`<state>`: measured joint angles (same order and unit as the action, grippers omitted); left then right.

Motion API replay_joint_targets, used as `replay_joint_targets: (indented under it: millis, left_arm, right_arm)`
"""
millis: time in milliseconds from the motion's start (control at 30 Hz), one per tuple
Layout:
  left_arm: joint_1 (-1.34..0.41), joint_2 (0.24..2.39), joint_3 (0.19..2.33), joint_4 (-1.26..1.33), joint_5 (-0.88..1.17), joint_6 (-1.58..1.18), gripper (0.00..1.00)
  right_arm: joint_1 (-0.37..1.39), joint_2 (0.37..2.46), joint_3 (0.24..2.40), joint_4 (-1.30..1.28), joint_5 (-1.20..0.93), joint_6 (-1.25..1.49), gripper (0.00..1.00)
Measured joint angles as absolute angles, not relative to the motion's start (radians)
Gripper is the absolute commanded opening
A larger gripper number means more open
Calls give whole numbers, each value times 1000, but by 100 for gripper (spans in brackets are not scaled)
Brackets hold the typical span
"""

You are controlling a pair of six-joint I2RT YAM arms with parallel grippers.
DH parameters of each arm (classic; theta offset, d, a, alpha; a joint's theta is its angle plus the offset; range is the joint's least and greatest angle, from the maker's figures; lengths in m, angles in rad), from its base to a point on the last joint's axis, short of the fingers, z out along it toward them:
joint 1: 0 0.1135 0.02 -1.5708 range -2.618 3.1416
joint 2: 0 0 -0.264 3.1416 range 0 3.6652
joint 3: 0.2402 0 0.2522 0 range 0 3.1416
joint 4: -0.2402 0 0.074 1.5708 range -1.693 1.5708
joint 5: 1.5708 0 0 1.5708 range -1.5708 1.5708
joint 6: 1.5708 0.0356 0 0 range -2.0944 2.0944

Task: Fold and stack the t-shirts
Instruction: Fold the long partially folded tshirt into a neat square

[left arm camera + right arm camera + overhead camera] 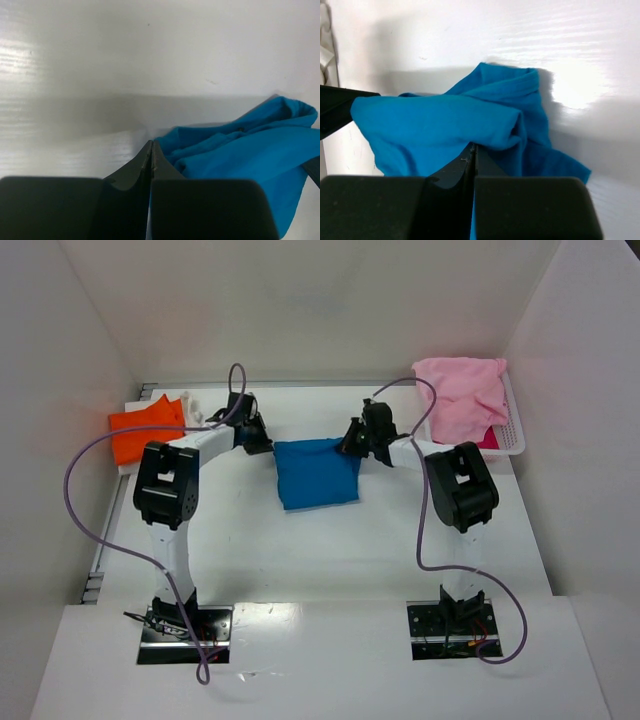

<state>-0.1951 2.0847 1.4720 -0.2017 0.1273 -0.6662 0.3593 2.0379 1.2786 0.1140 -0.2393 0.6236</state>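
The blue t-shirt lies folded in a rough square in the middle of the table. My left gripper is low at its far left corner, jaws shut, with blue cloth bunched right against the fingertips. My right gripper is at the far right corner, jaws shut on a fold of the blue cloth; its tips sit under that fold. The orange t-shirt lies folded at the far left. The pale pink t-shirt is heaped in the basket.
A white cloth lies beside the orange t-shirt. The white basket stands at the far right against the side wall. White walls close in the table on three sides. Purple cables loop off both arms.
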Motion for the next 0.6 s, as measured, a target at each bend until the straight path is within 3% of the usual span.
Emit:
replay_joint_targets:
  millis: [600]
  left_arm:
    - [-169,2178,1671,-319,109,-619,25]
  right_arm:
    - [349,2180,1420,118,-188,626,0]
